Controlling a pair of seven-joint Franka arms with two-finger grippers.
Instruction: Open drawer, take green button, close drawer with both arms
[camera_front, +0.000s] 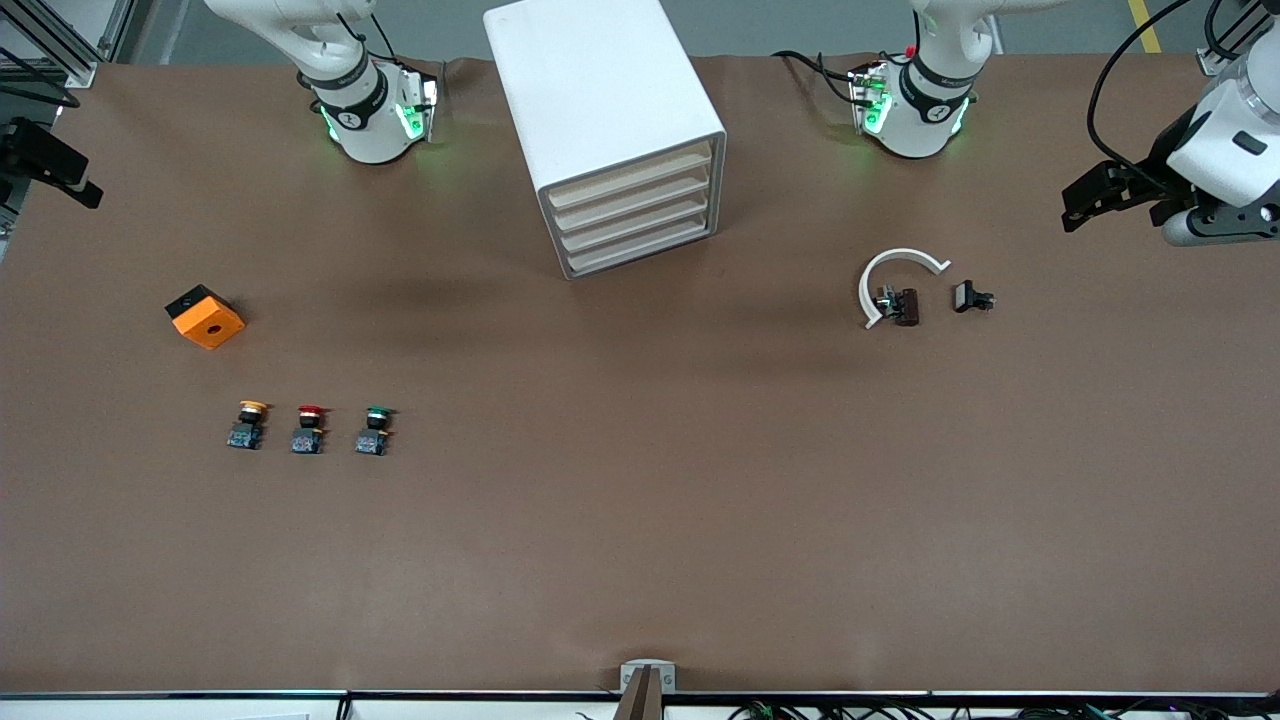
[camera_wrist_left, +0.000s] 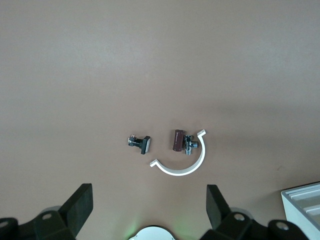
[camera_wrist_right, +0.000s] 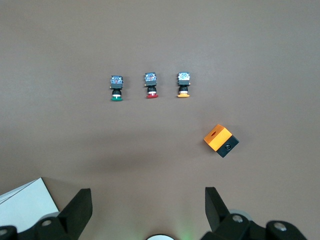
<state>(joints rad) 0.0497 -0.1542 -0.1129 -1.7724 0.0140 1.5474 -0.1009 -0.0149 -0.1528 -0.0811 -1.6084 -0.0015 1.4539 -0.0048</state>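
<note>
drawer (camera_front: 640, 228): shut, upper centre of the front view
button (camera_front: 373, 430): on tabletop (camera_front: 640, 500), lower left of the front view
left gripper (camera_wrist_left: 150, 210): wide, empty
right gripper (camera_wrist_right: 148, 207): wide, empty

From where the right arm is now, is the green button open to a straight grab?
Probably yes. The green button stands on bare table at the end of its row, with only the red button beside it, and the right gripper is open with nothing between.

Cabinet (camera_front: 610, 130) top cropped by edge; drawer (camera_front: 632, 205) contents hidden.
</note>
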